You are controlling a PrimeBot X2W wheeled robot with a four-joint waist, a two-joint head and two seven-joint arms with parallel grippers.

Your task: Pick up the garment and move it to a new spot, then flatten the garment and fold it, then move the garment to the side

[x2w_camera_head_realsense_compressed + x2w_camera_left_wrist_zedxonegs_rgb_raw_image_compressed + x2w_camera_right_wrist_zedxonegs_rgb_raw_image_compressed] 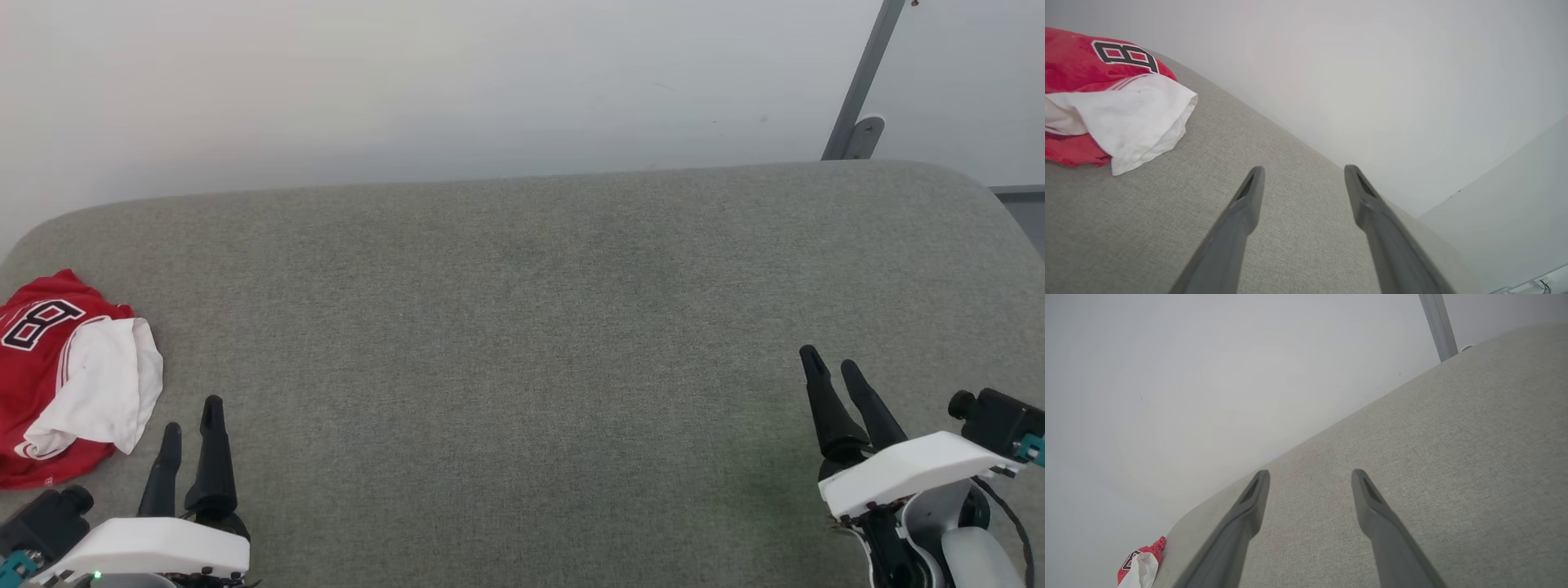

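The garment lies bunched at the far left of the grey upholstered surface, red with a black number 8 and a white sleeve draped over it. In the left wrist view the garment sits at the upper left, apart from the fingers. My left gripper stands open just right of the garment, nothing between its fingers. My right gripper is open over the bare fabric at the right. In the right wrist view the garment shows small at the bottom left.
A pale wall runs behind the surface's far edge. A grey metal post with a bracket stands at the back right. The surface's rounded corners fall away at the far left and far right.
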